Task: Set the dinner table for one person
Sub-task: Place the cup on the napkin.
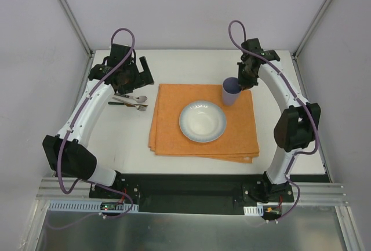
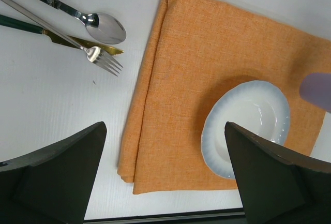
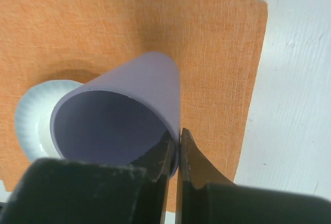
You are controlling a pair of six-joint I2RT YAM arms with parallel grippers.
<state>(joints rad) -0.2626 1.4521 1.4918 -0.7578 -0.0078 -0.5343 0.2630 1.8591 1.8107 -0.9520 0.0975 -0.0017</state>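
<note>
Pinching the cup [image 3: 139,84] by its rim, one finger inside, right gripper [image 3: 178,137] holds it at the mat's [image 1: 174,129] far right on the table [image 1: 116,141], a stiff, fixed surface; cup seems light, slick; left gripper [image 2: 164,131] wide, empty.

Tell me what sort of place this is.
Probably a lab robot cell, not a dining room: plain white enclosure walls, two arms bolted to a metal rail at the edge of the dinner table, the right claw gripping a purple cup.
</note>
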